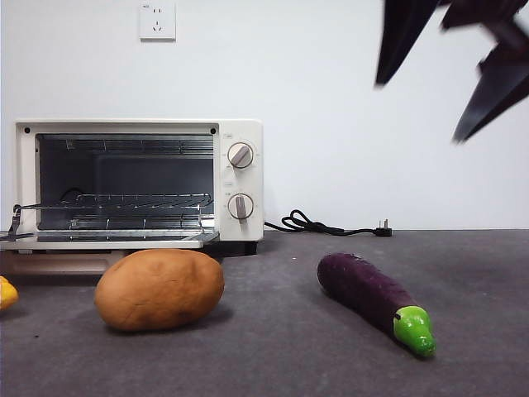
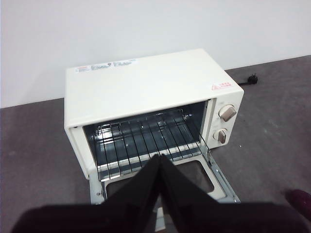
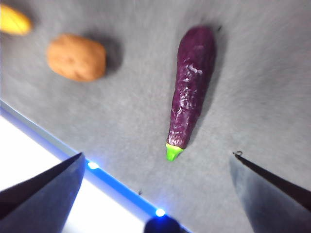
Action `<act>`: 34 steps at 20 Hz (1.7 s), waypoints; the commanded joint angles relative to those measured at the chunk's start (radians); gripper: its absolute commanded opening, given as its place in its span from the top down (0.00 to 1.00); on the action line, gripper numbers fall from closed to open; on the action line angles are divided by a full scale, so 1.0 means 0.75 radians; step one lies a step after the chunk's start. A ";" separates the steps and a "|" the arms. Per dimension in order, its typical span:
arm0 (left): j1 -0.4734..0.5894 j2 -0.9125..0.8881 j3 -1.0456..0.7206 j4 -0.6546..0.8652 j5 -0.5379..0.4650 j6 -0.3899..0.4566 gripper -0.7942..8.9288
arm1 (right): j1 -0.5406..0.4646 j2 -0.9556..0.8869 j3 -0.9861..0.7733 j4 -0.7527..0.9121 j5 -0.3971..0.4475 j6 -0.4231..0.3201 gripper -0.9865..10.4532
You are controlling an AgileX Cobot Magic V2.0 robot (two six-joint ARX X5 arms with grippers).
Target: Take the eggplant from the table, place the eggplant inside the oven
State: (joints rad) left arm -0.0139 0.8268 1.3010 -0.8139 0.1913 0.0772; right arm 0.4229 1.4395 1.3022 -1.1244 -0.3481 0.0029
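The eggplant point(image 1: 368, 294) lies on the table point(image 1: 273, 356) at the right front, its green stem cap pointing toward the near edge. High above it hangs my right gripper point(image 1: 419, 112), open and empty. In the right wrist view the eggplant point(image 3: 192, 82) lies between and beyond the wide-spread jaws of that gripper point(image 3: 158, 155). The oven point(image 1: 240, 132) stands at the back left with its door folded down and its wire rack bare. My left gripper point(image 2: 159, 158) is shut and empty, hovering in front of and above the open oven point(image 2: 146, 82).
A brown potato point(image 1: 159, 289) lies in front of the oven door, left of the eggplant. A yellow object point(image 1: 6, 292) peeks in at the left edge. A black power cord point(image 1: 331, 226) trails along the back wall right of the oven.
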 commanded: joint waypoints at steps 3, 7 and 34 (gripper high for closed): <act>0.000 -0.030 -0.014 -0.022 -0.006 -0.008 0.92 | 0.116 0.191 -0.015 0.040 0.125 0.033 0.48; -0.001 -0.043 -0.014 -0.023 -0.002 -0.008 0.92 | 0.185 0.328 -0.015 0.097 0.158 0.107 0.48; -0.001 -0.043 -0.014 -0.020 -0.002 -0.005 0.92 | 0.275 0.391 -0.240 0.341 0.310 0.308 0.61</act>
State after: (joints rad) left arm -0.0139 0.7982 1.3006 -0.8364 0.1917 0.0772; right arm 0.6224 1.7210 1.1343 -0.8684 -0.1154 0.2203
